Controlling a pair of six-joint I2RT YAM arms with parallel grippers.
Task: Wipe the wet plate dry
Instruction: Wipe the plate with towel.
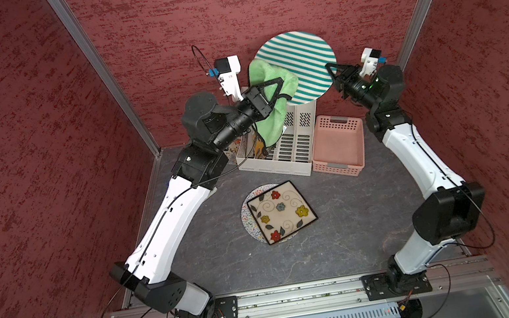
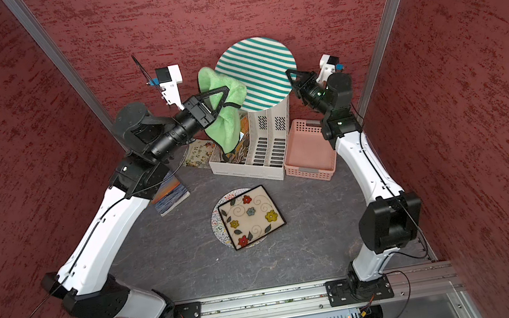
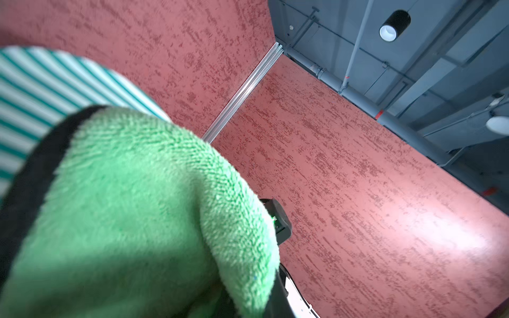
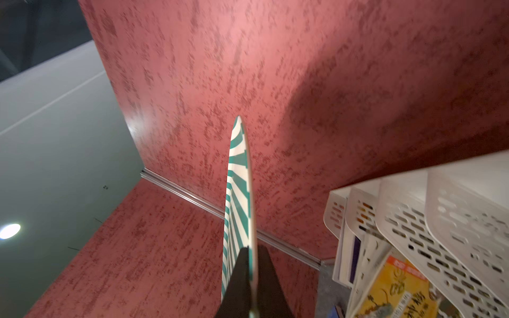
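**Arm pose**
- My left arm reaches forward and up with the forearm raised towards the back wall. My left gripper is clamped tight on a green cloth. One fold covers the fingertips and the rest hangs down below them.
- My right arm stands steeply upright at the right side of the cell, with the wrist turned inward. My right gripper pinches the rim of the striped plate. The right wrist view shows one finger on each face of the plate.
- The plate is held in the air, tilted on edge, above the back of the table. The cloth overlaps the plate's edge nearest my left gripper. I cannot tell whether they touch.

**Containers**
- A white file organiser stands below the plate. Booklets sit in the compartments on its left side.
- A pink basket stands just beside the organiser, on its right.
- A square floral plate rests on a round plate at mid-table.
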